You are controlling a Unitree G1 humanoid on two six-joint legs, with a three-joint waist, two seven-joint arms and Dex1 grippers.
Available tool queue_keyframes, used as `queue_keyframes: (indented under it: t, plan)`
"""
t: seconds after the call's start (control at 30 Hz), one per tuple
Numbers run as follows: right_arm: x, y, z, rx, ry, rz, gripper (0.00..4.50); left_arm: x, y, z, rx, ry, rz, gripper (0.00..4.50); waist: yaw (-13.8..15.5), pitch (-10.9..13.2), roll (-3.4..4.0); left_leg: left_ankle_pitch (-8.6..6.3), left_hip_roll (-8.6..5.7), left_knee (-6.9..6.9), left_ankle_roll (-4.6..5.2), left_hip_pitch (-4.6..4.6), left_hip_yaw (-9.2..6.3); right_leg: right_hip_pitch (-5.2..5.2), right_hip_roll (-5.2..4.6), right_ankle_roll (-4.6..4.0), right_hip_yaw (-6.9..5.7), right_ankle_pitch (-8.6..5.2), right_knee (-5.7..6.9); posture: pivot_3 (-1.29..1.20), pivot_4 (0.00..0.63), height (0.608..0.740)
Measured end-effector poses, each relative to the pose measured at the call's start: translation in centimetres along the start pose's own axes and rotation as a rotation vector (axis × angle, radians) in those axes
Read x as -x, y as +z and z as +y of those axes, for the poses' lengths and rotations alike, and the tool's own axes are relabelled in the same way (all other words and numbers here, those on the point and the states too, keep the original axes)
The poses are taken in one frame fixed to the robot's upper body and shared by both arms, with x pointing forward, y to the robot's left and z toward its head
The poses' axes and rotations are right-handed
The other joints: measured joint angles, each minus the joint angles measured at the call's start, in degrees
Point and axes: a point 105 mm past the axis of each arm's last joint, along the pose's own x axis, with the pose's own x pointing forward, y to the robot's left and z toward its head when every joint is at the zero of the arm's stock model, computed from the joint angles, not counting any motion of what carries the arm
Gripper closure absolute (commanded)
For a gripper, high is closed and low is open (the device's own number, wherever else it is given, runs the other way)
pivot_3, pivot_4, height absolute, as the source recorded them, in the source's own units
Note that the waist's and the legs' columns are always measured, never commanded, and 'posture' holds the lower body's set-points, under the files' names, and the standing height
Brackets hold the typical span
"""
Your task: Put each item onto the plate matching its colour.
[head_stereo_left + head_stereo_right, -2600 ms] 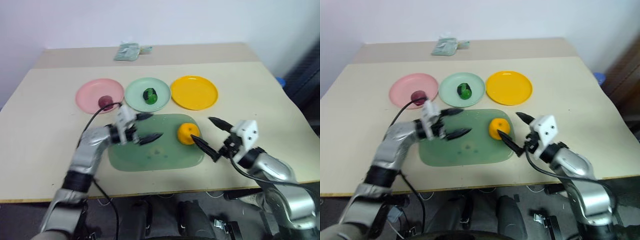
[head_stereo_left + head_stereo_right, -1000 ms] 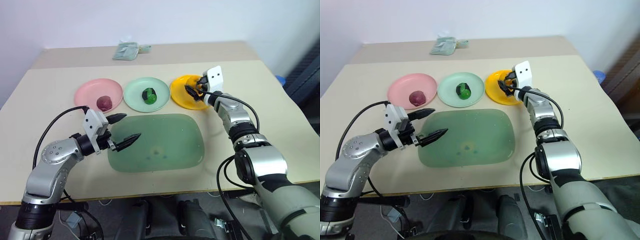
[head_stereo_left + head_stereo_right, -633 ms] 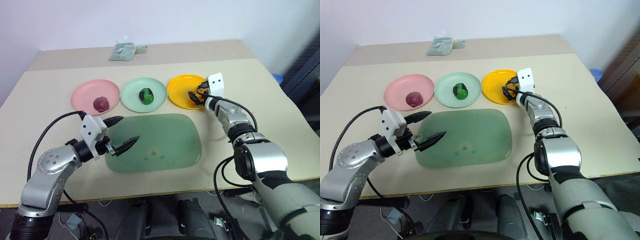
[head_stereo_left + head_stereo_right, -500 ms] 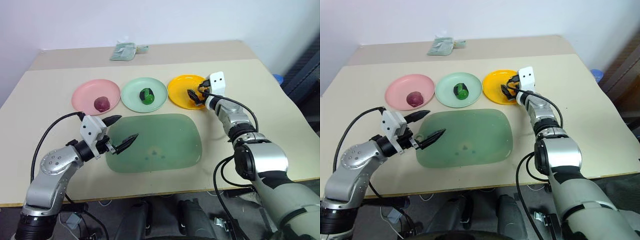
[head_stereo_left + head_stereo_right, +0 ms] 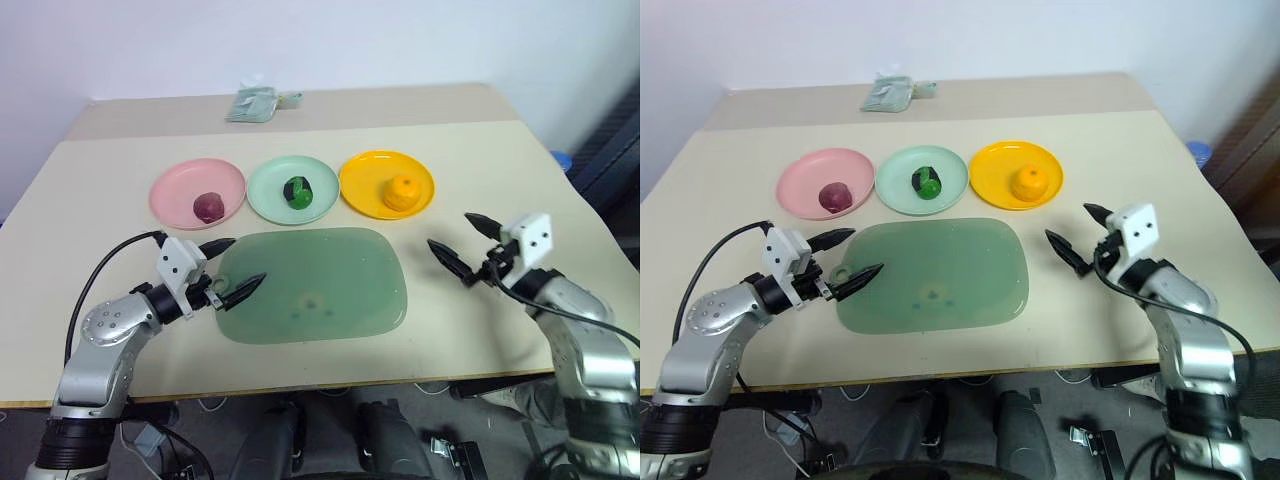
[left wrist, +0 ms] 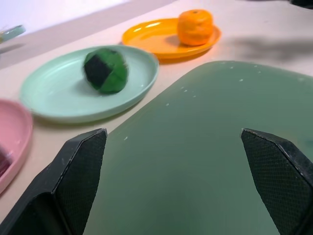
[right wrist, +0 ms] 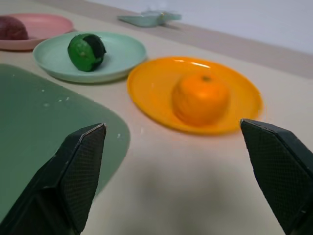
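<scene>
A row of plates lies across the table. On the pink plate (image 5: 172, 188) rests the dark red plum-like fruit (image 5: 208, 207). The mint green plate (image 5: 266, 184) carries the green and black lump (image 5: 298, 191). The orange mandarin (image 5: 403, 192) sits on the yellow-orange plate (image 5: 364, 178). My left gripper (image 5: 247, 260) hangs open and empty over the left end of the green tray (image 5: 330, 300). My right gripper (image 5: 450, 231) is open and empty above bare table, right of the tray and nearer than the yellow-orange plate.
The large translucent green oval tray lies in front of the plates with nothing on it. A small pale green packet (image 5: 255, 103) rests at the table's far edge. Bare tabletop (image 5: 520, 160) stretches to the right of the plates.
My right gripper has left the mandarin on the yellow-orange plate and drawn back to the near right, open. The left gripper has moved left.
</scene>
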Motion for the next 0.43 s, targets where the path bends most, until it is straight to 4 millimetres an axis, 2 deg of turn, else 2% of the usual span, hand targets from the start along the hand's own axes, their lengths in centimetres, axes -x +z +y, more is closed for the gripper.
queue_keyframes:
  t: [0.1,0.17,0.43]
  plan:
    - [2.6,-0.4,0.4,-0.005,-0.049,0.036,0.05,0.1,0.0,-0.1,0.010,-0.017,0.001,0.00,0.4,0.0,-0.02,-0.01,0.03,-0.05,0.02,0.09,0.00,0.13,0.00,0.01,-0.03,-0.02,-0.13,0.00,0.150,0.740]
    - [3.5,-0.8,0.6,-0.015,-0.065,0.062,0.05,0.2,0.0,-0.1,0.025,-0.027,0.007,0.00,0.4,0.0,-0.02,-0.02,0.03,-0.03,0.04,0.08,0.01,0.16,0.00,0.01,-0.02,-0.02,-0.19,0.00,0.150,0.740]
    - [4.1,-0.9,0.8,-0.033,-0.096,0.057,0.05,0.3,-0.2,-0.5,0.049,-0.067,0.023,0.00,0.4,0.0,-0.03,-0.02,0.03,-0.03,0.04,0.08,0.01,0.17,0.00,0.00,-0.03,-0.02,-0.20,0.00,0.150,0.740]
